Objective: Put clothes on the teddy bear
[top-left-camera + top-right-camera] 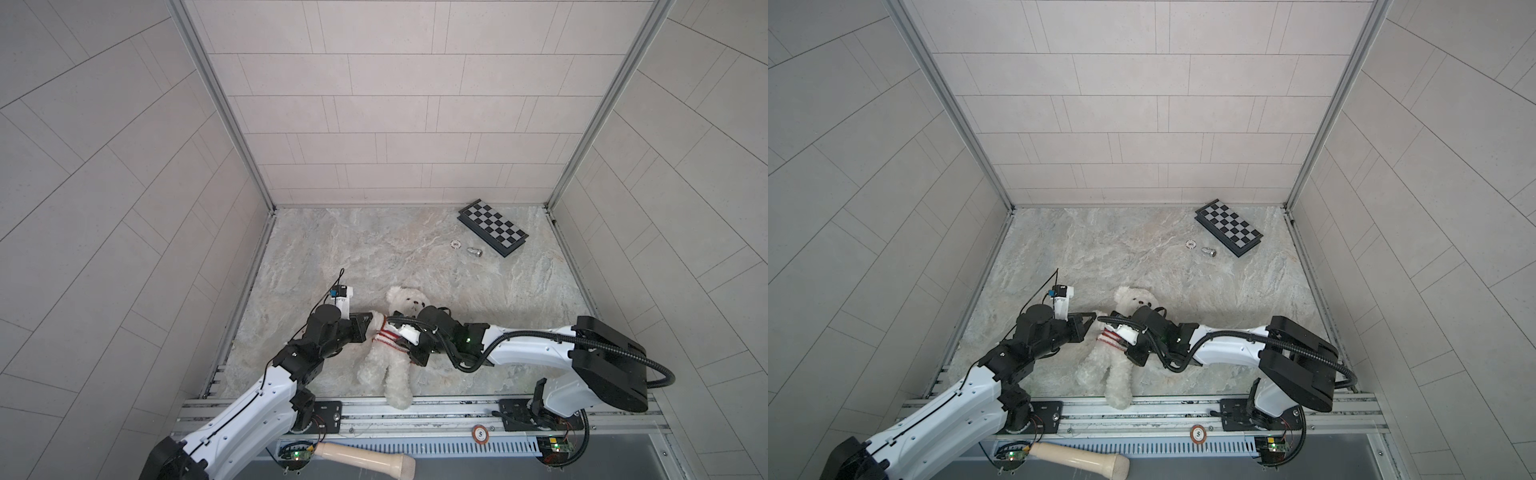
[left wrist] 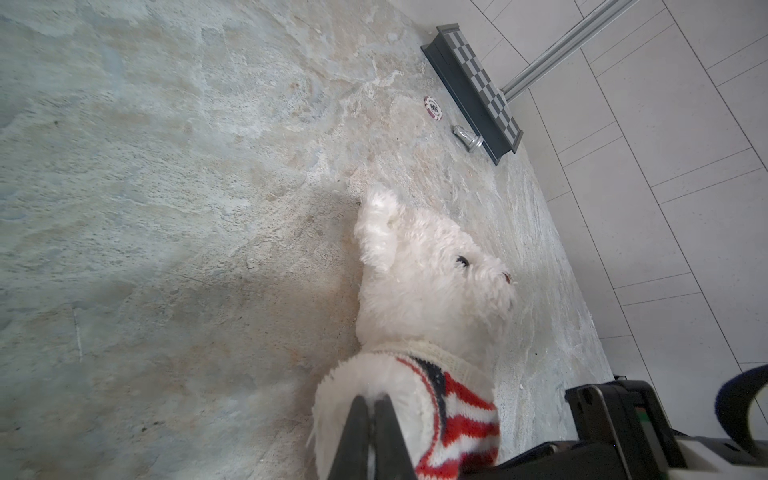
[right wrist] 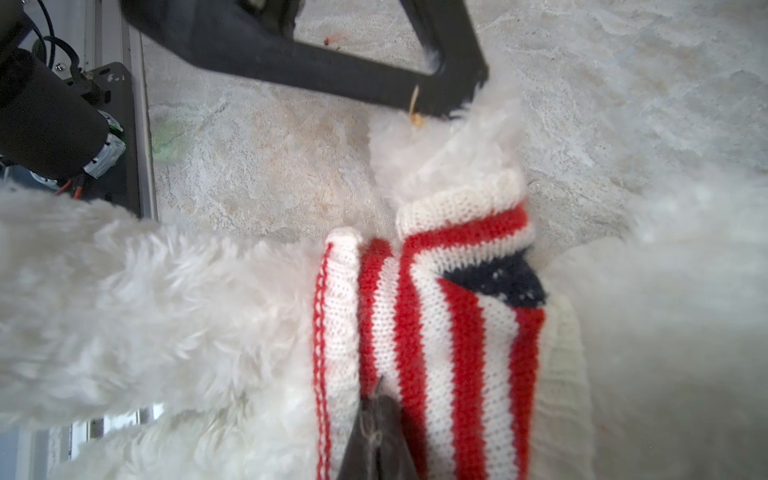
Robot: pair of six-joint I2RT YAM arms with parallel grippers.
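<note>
A pale wooden handle (image 1: 365, 459) lies nearest, beyond it the teddy bear (image 1: 390, 365) face-up at the near edge of the marble table (image 1: 374, 249), the left gripper (image 2: 374, 401) pinched tight on its paw, the right gripper (image 3: 376, 390) clamped on its striped sweater (image 3: 457, 332), a chessboard (image 1: 492, 226) far back.

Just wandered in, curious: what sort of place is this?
Probably a robot test cell in a lab: a left arm and a right arm mounted on a metal rail beside a stone-look table, boxed in by tiled panels, with a teddy bear as practice prop.
</note>
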